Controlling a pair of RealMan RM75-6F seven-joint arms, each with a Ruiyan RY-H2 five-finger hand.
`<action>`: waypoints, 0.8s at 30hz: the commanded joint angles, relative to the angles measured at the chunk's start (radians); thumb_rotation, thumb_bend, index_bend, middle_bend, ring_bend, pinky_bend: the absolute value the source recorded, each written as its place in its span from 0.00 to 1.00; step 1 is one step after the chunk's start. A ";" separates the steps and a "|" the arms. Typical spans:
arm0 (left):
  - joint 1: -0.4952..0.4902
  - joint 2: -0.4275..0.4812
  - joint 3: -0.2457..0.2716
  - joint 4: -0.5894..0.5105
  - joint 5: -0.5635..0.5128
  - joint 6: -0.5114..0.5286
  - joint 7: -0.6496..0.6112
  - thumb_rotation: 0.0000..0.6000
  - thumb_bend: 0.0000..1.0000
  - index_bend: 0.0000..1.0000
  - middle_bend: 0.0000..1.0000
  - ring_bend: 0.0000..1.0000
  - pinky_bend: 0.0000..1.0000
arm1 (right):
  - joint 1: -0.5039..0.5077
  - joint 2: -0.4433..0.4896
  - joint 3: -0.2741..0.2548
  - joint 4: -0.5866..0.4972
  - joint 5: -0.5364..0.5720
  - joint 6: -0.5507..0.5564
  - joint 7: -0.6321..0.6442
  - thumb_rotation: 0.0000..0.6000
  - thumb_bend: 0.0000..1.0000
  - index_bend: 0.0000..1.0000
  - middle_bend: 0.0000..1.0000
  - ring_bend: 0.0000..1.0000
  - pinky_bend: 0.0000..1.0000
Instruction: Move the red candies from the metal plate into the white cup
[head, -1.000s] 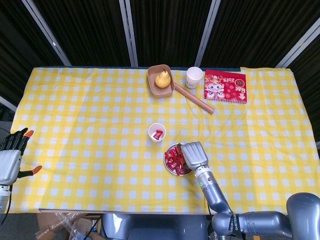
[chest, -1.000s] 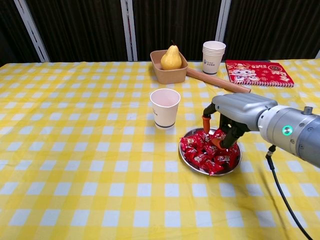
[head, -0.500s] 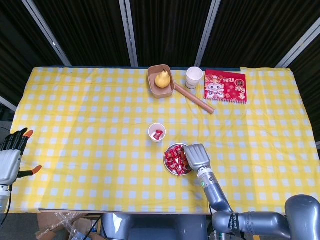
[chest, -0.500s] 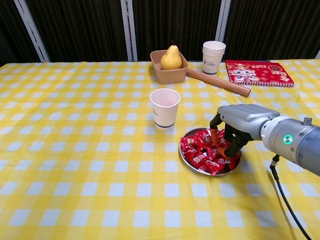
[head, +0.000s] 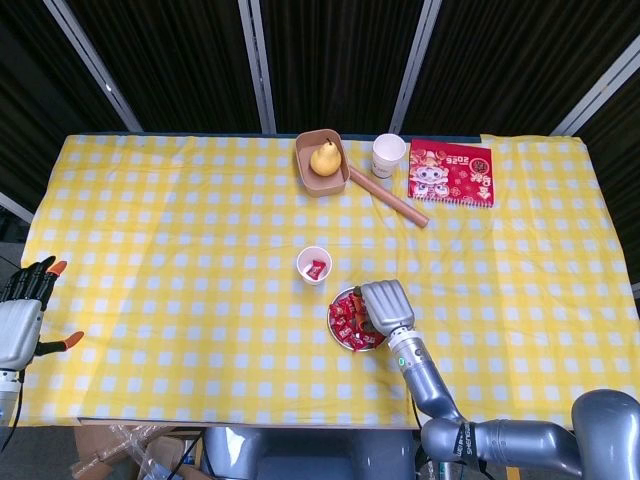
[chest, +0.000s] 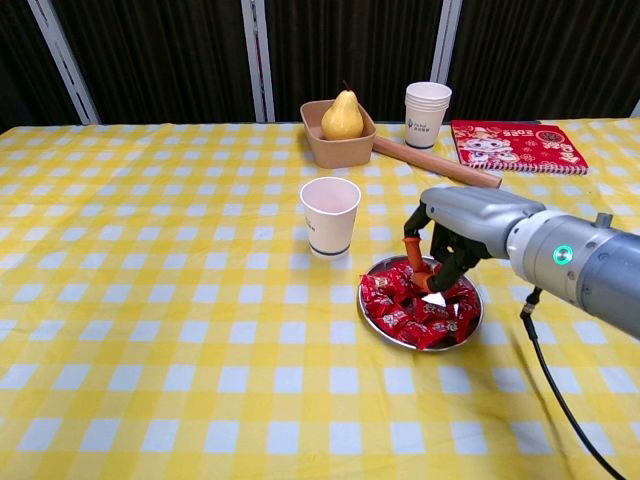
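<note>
A metal plate (chest: 402, 343) (head: 335, 338) holding a pile of red candies (chest: 392, 300) (head: 344, 320) sits near the table's front, right of centre. The white cup (chest: 330, 215) (head: 313, 264) stands just behind and left of it, with one red candy (head: 316, 268) inside. My right hand (chest: 468, 222) (head: 385, 305) hovers over the plate's right half, fingers curled down, and its orange tips pinch a red candy on top of the pile. A bare patch of plate shows under it. My left hand (head: 20, 320) hangs open off the table's left edge, only in the head view.
At the back stand a tan box with a pear (chest: 342, 118) (head: 322, 160), a stack of paper cups (chest: 427, 112) (head: 388, 153), a wooden rod (chest: 435, 162) (head: 388, 196) and a red booklet (chest: 515, 145) (head: 451, 172). A black cable (chest: 555, 390) hangs from my right arm.
My right hand dipped into the candies half a second ago, then rose and shifted left with its fingertips closed. A bare spot opened on the plate. The left hand stayed still.
</note>
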 joint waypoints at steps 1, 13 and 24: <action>-0.001 0.000 0.000 -0.001 -0.001 -0.001 -0.001 1.00 0.00 0.05 0.00 0.00 0.00 | 0.013 0.021 0.032 -0.028 -0.010 0.006 0.004 1.00 0.52 0.68 0.94 0.97 1.00; -0.003 0.001 -0.002 -0.002 -0.010 -0.010 0.002 1.00 0.00 0.05 0.00 0.00 0.00 | 0.101 0.071 0.153 -0.093 0.028 0.000 -0.038 1.00 0.52 0.68 0.94 0.97 1.00; -0.006 0.005 -0.001 -0.005 -0.018 -0.021 0.001 1.00 0.00 0.05 0.00 0.00 0.00 | 0.202 -0.014 0.180 0.042 0.100 -0.059 -0.051 1.00 0.52 0.68 0.94 0.97 1.00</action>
